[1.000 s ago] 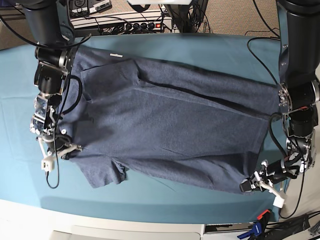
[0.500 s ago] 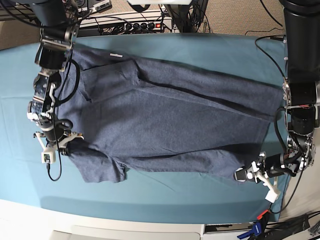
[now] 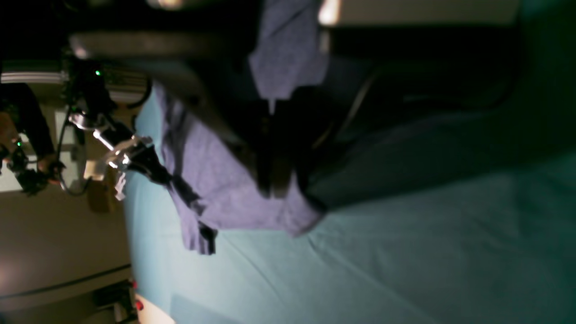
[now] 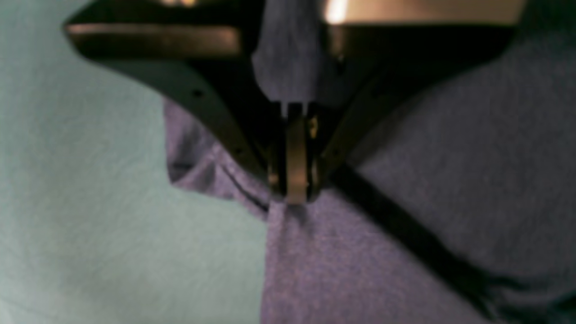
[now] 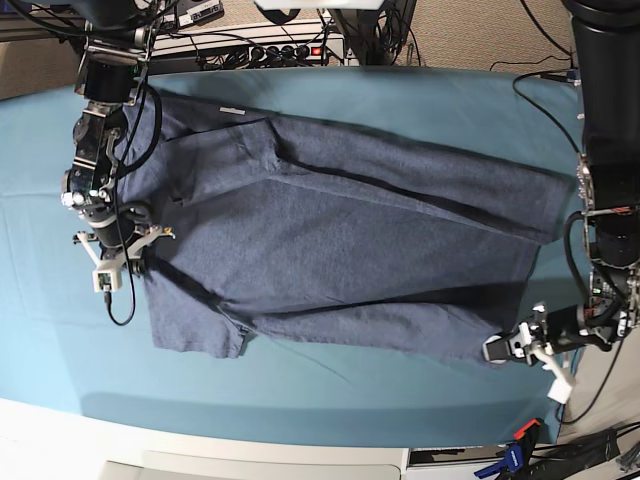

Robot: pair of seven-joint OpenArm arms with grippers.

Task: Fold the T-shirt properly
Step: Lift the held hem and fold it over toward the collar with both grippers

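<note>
Navy heathered T-shirt [image 5: 340, 250] outspread, creased, pinched at two edges

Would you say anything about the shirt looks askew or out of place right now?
Yes. The T-shirt lies slanted across the teal table cloth, with creases across it. The right gripper and left gripper each pinch an edge.

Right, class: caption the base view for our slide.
Both grippers, left and right, pinch the navy T-shirt on the teal cloth.
</note>
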